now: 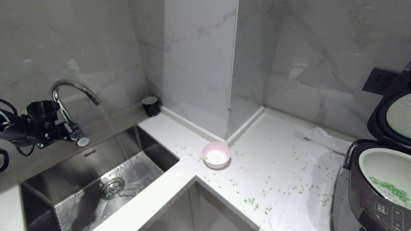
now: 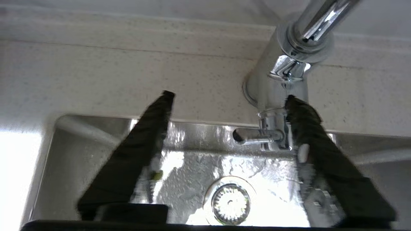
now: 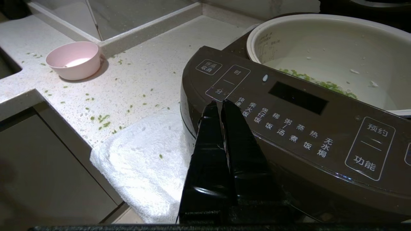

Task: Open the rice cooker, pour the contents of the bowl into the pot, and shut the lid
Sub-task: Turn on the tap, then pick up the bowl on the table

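Rice cooker [image 1: 375, 195], big, dark brown and rounded, stood at the right edge of the white speckled surface [image 1: 257, 150] with its hinged lid [image 1: 390, 112] up. Chopped green bits [image 1: 390, 189] lay in its round pale pot [image 1: 385, 170], and more lay scattered around the small pink bowl [image 1: 216, 155] near the corner. Left tool [image 2: 229, 98] was spread wide by the shiny tap [image 2: 282, 80] over the steel sink [image 1: 93, 179], gripping nothing. Water ran. Right tool [image 3: 221, 103] was clenched tight, empty, by the cooker's front panel.
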`<state>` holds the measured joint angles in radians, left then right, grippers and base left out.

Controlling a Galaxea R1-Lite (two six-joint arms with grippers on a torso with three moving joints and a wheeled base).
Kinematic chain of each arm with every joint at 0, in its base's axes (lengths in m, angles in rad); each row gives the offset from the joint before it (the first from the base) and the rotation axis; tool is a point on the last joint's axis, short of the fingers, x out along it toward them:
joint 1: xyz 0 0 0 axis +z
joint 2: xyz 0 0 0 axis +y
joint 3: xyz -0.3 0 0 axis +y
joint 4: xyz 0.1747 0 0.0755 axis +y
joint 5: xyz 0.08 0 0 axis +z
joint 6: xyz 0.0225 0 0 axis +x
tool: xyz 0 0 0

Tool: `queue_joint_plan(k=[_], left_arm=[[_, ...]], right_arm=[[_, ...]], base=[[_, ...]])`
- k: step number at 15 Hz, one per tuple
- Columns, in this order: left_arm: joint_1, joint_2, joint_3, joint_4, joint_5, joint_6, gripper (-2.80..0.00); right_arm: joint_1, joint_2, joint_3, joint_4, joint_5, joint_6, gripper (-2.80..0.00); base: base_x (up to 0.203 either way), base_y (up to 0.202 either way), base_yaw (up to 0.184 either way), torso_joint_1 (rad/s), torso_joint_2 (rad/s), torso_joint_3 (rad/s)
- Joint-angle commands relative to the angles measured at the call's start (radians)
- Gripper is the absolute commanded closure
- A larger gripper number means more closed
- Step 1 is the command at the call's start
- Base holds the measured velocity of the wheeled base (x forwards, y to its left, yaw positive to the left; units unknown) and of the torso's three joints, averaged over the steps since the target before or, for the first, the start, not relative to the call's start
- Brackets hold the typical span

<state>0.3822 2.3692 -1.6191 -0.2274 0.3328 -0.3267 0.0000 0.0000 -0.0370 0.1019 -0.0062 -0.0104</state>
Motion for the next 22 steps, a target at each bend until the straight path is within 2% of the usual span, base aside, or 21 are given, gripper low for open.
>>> queue_joint_plan(k=[1,4,7,8,10,13,16,18,22], left_arm=[[-0.028,-0.089,0.047,-0.001,0.0,-0.016,-2.8],[-0.105,-0.216,0.21,0.0,-0.006,-0.026,-2.8],[-0.234,-0.331,0.391,0.001,-0.013,-0.026,-2.8],[-0.271,-0.36,0.419,0.004,-0.015,-0.026,-2.8],[-0.326,-0.407,0.437,0.095,-0.031,-0.026,-2.8],[-0.411,-0.466,0.435,0.229,-0.135,-0.044,-2.8],[-0.518,-0.474,0.418,0.247,-0.144,-0.045,-2.8],[-0.593,-0.438,0.336,0.254,-0.144,-0.047,-2.8],[-0.721,-0.321,0.133,0.347,-0.144,-0.07,-2.8]], right_arm=[[0.0,0.0,0.0,0.001,0.0,0.0,0.0],[0.0,0.0,0.0,0.001,0.0,0.0,0.0],[0.0,0.0,0.0,0.001,0.0,0.0,0.0],[0.0,0.0,0.0,0.001,0.0,0.0,0.0],[0.0,0.0,0.0,0.001,0.0,0.0,0.0],[0.0,0.0,0.0,0.001,0.0,0.0,0.0],[0.0,0.0,0.0,0.001,0.0,0.0,0.0],[0.0,0.0,0.0,0.001,0.0,0.0,0.0],[0.0,0.0,0.0,0.001,0.0,0.0,0.0]], base=[[0.0,0.0,0.0,0.0,0.0,0.0],[0.0,0.0,0.0,0.0,0.0,0.0],[0.0,0.0,0.0,0.0,0.0,0.0],[0.0,0.0,0.0,0.0,0.0,0.0],[0.0,0.0,0.0,0.0,0.0,0.0],[0.0,0.0,0.0,0.0,0.0,0.0],[0.0,0.0,0.0,0.0,0.0,0.0],[0.0,0.0,0.0,0.0,0.0,0.0],[0.0,0.0,0.0,0.0,0.0,0.0]])
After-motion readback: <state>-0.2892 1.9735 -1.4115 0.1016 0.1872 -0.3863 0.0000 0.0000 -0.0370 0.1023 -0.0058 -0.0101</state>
